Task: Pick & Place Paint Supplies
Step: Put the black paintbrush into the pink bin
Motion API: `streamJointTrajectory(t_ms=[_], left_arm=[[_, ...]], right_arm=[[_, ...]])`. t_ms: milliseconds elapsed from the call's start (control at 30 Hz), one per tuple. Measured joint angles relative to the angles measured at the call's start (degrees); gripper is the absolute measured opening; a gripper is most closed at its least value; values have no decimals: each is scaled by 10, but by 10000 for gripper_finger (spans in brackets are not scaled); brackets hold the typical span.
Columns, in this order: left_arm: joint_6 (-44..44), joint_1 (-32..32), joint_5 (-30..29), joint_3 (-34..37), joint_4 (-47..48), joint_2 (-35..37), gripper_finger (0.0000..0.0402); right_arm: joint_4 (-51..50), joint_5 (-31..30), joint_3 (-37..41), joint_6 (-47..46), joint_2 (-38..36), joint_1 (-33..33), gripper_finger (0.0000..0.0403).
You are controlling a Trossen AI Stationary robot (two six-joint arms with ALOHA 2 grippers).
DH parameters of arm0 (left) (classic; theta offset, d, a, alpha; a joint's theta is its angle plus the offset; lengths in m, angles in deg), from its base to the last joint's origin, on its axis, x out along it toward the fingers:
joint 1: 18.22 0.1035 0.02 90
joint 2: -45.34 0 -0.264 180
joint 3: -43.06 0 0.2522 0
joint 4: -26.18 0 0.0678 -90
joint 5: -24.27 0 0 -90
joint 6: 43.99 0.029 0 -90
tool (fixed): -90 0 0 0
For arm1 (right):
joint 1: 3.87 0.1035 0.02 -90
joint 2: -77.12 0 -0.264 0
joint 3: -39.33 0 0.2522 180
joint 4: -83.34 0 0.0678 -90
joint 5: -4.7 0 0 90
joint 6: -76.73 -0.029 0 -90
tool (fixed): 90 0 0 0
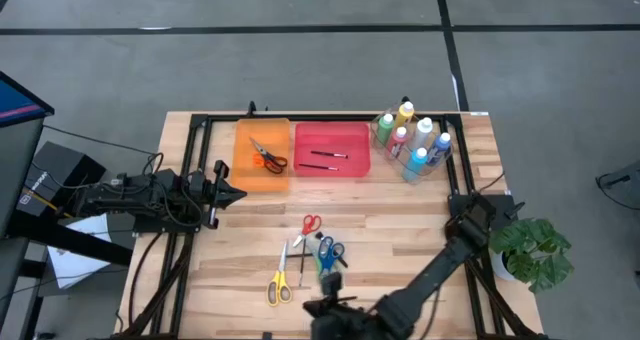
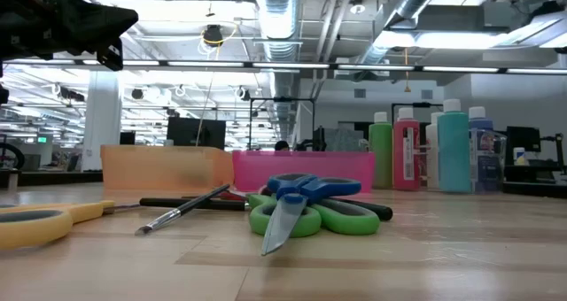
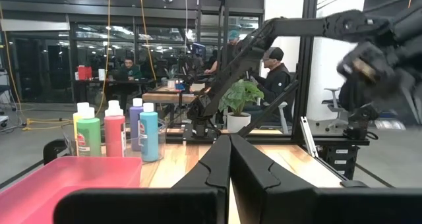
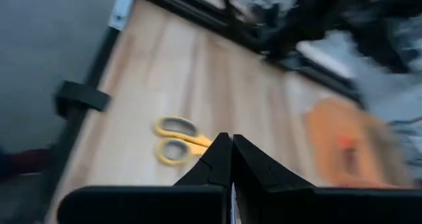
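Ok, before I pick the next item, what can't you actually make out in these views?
- Right end effector: cut off by the high view's bottom edge.
- Orange tray contents: motion-blurred in the right wrist view.
- Brushes in the pink tray: too small in the high view to tell their tips.
- Scissors and brushes in the loose pile: overlapping; the green scissors block the low view behind them.

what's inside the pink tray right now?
In the high view, the pink tray holds two thin dark brushes, lying roughly crosswise, apart from each other. Nothing else shows inside. In the low view its near wall hides the contents.
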Motion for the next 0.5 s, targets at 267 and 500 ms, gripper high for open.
streamJointTrajectory(t_ms=[267, 500], left_arm=[[0, 0, 0, 0, 0, 0, 2], [0, 0, 0, 0, 0, 0, 2]], right_arm=[[-100, -79, 0, -39, -32, 24, 0], [-138, -88, 0, -37, -33, 17, 0]])
